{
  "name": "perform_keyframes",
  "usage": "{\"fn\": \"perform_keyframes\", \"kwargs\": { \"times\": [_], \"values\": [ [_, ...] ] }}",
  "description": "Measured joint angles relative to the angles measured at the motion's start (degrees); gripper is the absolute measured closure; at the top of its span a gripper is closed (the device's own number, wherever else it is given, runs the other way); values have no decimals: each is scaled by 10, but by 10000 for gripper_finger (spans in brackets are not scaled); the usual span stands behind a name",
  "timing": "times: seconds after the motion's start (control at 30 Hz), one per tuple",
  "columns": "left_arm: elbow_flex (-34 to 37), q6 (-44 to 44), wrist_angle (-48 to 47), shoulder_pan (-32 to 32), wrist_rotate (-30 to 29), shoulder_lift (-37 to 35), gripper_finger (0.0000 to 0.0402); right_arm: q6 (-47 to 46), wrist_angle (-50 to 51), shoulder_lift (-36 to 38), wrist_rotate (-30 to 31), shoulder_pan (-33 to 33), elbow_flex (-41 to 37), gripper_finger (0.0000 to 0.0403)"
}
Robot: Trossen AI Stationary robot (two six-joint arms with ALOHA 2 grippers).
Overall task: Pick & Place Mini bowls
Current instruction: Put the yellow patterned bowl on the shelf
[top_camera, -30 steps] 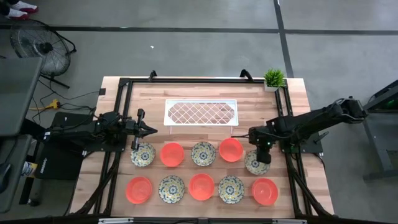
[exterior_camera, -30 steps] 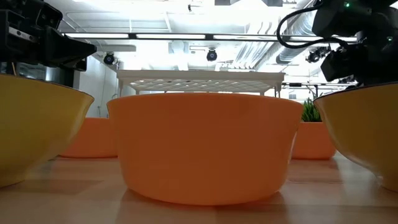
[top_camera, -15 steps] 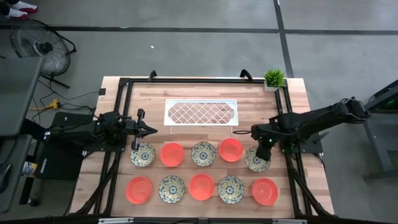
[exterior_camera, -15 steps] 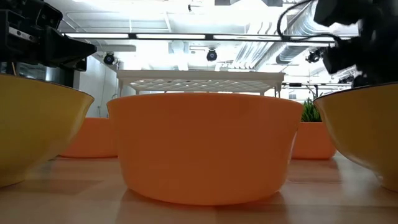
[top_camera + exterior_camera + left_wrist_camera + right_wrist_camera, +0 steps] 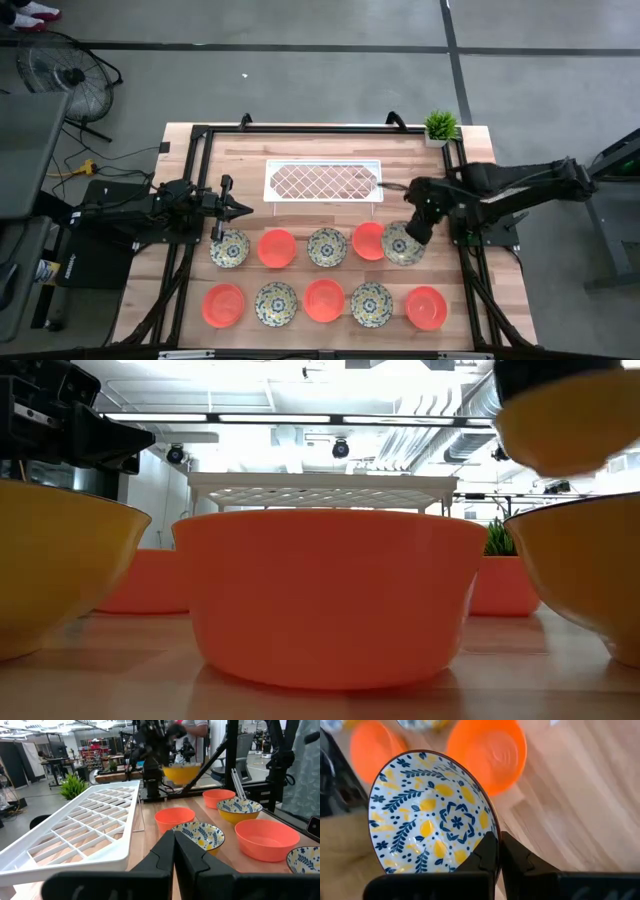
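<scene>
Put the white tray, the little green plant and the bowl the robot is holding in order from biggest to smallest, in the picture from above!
1. White tray, clearly biggest.
2. Patterned bowl, pinched in the right gripper.
3. Green plant: close to the bowl; the raised bowl sits nearer the camera, so unsure.

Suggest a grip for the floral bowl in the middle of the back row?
Pinch the rim of the floral bowl from straight above, one finger inside the wall and one outside. It sits upright and shallow with orange bowls close on both sides, so a side approach looks cramped. The right gripper holds another floral bowl this way, by the rim.
</scene>
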State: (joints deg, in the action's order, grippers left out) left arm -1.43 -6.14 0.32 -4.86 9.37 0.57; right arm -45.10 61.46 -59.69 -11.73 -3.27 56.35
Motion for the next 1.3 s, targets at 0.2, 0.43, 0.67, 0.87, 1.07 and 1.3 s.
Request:
{"fn": "perform_keyframes", "kwargs": {
  "times": [0.2,0.43,0.67,0.87,1.07,1.3],
  "values": [
    [0,0,0,0,0,0,401,14,32,-38,24,45,85,403],
    [0,0,0,0,0,0,401,57,43,-104,26,107,194,403],
    [0,0,0,0,0,0,401,102,97,-188,20,172,309,402],
    [0,0,0,0,0,0,401,125,112,-249,9,221,380,402],
    [0,0,0,0,0,0,401,132,114,-288,-26,262,384,402],
    [0,0,0,0,0,0,401,132,103,-314,-28,289,375,402]
  ]
}}
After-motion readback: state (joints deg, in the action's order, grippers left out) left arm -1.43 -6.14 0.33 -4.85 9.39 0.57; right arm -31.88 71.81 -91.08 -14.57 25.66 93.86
